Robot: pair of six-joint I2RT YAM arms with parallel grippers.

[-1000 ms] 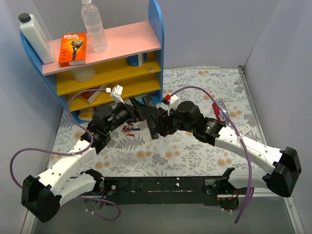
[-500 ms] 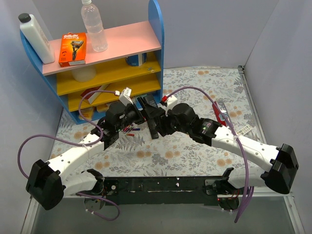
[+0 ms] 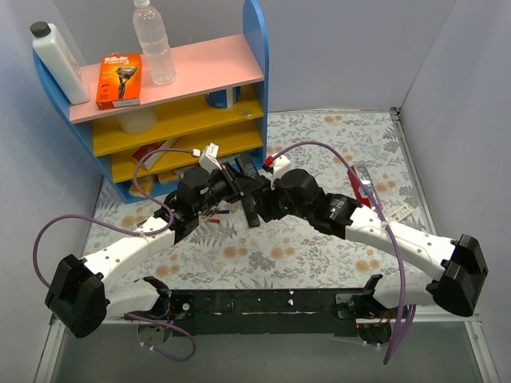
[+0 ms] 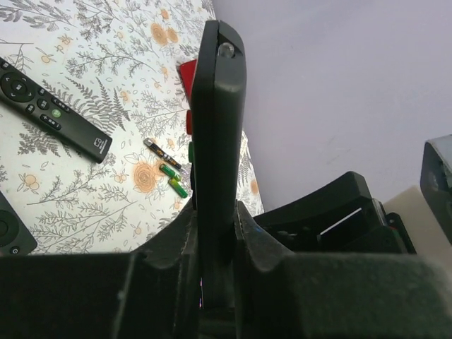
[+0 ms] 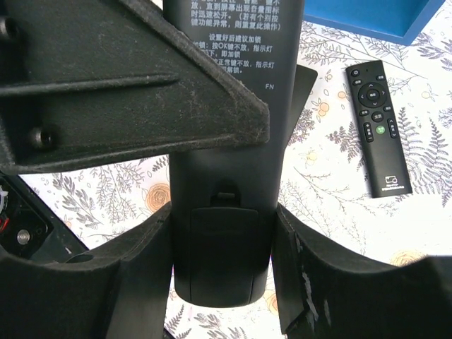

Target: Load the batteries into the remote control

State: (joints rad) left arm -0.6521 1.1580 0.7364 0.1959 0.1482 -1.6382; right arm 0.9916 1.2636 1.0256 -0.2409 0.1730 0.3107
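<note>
A black remote control [image 3: 250, 201] hangs above the mat between both arms. My right gripper [image 5: 222, 263] is shut on its lower end across the width; the printed back [image 5: 233, 106] and a closed battery cover [image 5: 222, 244] face this camera. My left gripper [image 4: 216, 227] is shut on the same remote [image 4: 216, 127], seen edge-on, with its coloured buttons on the left side. Two green batteries [image 4: 173, 179] lie on the mat beyond it, next to a striped cell [image 4: 157, 148]. In the top view the left gripper [image 3: 232, 186] and right gripper [image 3: 260, 204] meet at the remote.
A second black remote [image 4: 54, 113] [image 5: 378, 128] lies flat on the floral mat, and another one's end [image 4: 10, 233] shows at the left edge. Red and blue cells [image 3: 214, 212] lie under the left arm. The coloured shelf [image 3: 184, 104] stands behind; a red tool [image 3: 360, 182] lies to the right.
My left arm has swung right and forward to the remote and its jaws have shut on it. The right gripper has kept its hold and shifted only slightly.
</note>
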